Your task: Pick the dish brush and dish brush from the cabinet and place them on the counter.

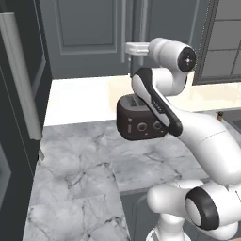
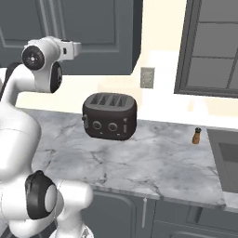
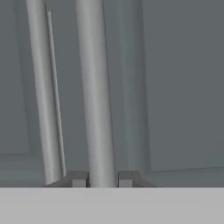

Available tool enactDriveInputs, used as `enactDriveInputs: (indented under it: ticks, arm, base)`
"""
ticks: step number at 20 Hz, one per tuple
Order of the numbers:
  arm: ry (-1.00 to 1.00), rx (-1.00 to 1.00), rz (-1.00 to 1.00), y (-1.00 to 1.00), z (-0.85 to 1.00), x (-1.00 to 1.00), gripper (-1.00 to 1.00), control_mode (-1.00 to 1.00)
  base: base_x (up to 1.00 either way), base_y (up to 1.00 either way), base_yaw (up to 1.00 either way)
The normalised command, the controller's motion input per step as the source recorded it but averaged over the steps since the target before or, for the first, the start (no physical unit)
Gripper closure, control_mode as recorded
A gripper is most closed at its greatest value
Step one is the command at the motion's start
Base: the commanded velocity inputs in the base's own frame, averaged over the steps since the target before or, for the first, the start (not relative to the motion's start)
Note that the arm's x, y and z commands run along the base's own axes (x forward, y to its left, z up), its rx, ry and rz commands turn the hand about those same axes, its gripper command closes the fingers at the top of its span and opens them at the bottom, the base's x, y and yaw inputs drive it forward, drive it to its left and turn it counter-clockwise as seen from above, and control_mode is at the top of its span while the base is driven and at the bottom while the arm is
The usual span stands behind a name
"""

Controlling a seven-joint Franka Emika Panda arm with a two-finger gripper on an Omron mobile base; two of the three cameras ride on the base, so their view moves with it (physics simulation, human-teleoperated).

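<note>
Matt dark blue-grey painted cabinet doors carry smooth, pale, satin metal-looking bar handles. The counter is polished white marble with grey veins. A glossy black toaster looks like smooth plastic.

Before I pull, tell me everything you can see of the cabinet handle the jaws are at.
The handle is a slim, pale grey bar, smooth and matte like brushed metal, running lengthwise up the hand view and standing off a dark blue-grey panelled door of the cabinet. A second matching bar runs parallel beside it on the neighbouring door. The gripper has one jaw on each side of the bar, not yet closed on it. The door with this handle looks slightly open; the bar's ends are out of frame.
</note>
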Motion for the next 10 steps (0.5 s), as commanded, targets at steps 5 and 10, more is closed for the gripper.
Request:
enactDriveInputs:
  ticks: [5, 10]
  arm:
    - [0.06, 0.03, 0.00, -0.28, 0.01, -0.40, 1.00, -1.00]
    - [0.04, 0.02, 0.00, -0.34, 0.03, -0.50, 1.00, -1.00]
  base:
    - [0.00, 0.00, 0.00]
    - [0.00, 0.00, 0.00]
